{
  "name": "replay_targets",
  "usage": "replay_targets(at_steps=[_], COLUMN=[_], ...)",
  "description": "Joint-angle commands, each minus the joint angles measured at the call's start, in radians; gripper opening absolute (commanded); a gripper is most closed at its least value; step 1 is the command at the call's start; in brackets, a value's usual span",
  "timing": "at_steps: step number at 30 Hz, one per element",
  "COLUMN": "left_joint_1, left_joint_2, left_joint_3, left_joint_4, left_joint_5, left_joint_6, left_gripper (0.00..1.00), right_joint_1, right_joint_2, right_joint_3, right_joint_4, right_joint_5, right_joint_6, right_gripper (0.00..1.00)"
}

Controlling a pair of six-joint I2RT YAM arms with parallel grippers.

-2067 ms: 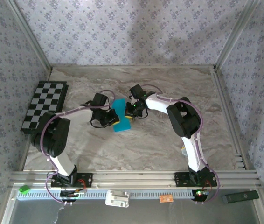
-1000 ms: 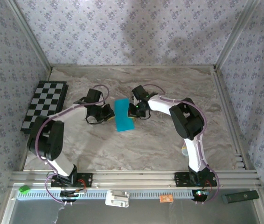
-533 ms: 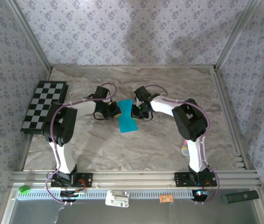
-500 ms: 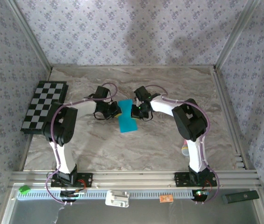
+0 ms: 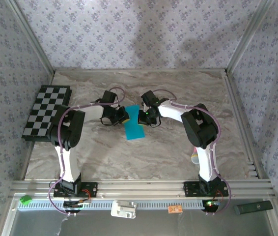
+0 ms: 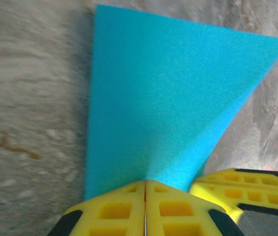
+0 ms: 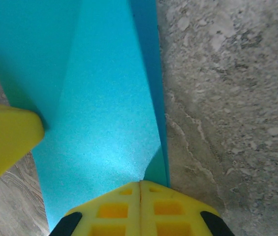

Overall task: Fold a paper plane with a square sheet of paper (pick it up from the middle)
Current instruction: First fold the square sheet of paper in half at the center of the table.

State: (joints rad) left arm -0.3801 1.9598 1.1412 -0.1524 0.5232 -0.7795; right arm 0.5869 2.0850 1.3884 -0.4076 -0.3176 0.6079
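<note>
Floral wallpaper closes in three sides of a marble-patterned worktop (image 5: 178, 88) framed in aluminium rails. One black-and-white checkered board (image 5: 46, 112) lies along the left edge, well apart from everything else on the surface.

Two arms reach in from the near rail and meet near the middle of the worktop. Between them is one square sheet of paper (image 5: 134, 127), teal-blue and now a narrow creased strip that runs from the tools toward the near side, slightly slanted.

The left tool (image 5: 123, 116) is at the strip's far left edge. In the left wrist view its two yellow fingers (image 6: 114, 211) are pressed flat together with no gap, and the sheet (image 6: 168, 98) fans out from their tips with a faint ridge starting at the seam, so it looks nipped by its edge.

The right tool (image 5: 141, 117) is at the far right edge, just beside the left one. Its two yellow fingers (image 7: 168, 211) are likewise fully closed, and the sheet (image 7: 104, 108) runs up to the tips, where a small darker flap rises to the seam. One long crease crosses the paper there.

Below the front rail lie four small things: one green block (image 5: 26, 199), one white piece (image 5: 123, 210), one orange tag (image 5: 176, 209) and one dark bar (image 5: 253, 207).
</note>
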Motion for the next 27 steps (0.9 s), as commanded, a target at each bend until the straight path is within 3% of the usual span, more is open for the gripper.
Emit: replay_targets(at_steps=[1, 11, 18, 22, 27], left_joint_1=[0.043, 0.115, 0.034, -0.019, -0.022], left_joint_2=[0.031, -0.033, -0.095, -0.042, 0.046], left_joint_3=[-0.043, -0.065, 0.005, 0.059, 0.126], left_joint_4=[0.026, -0.019, -0.052, -0.059, -0.076], left_joint_5=[-0.02, -0.049, -0.027, -0.032, -0.045], left_joint_6=[-0.007, 0.053, 0.085, 0.09, 0.084], left_gripper=[0.08, 0.08, 0.08, 0.08, 0.08], right_joint_1=[-0.03, -0.034, -0.034, -0.034, -0.033], right_joint_2=[0.138, 0.139, 0.144, 0.148, 0.15], right_joint_3=[-0.096, -0.101, -0.101, -0.102, -0.104], right_joint_4=[-0.256, -0.255, -0.256, -0.254, -0.254], right_joint_5=[0.196, 0.206, 0.209, 0.209, 0.21], right_joint_6=[-0.022, -0.021, -0.02, -0.019, -0.022], right_gripper=[0.0, 0.0, 0.0, 0.0, 0.0])
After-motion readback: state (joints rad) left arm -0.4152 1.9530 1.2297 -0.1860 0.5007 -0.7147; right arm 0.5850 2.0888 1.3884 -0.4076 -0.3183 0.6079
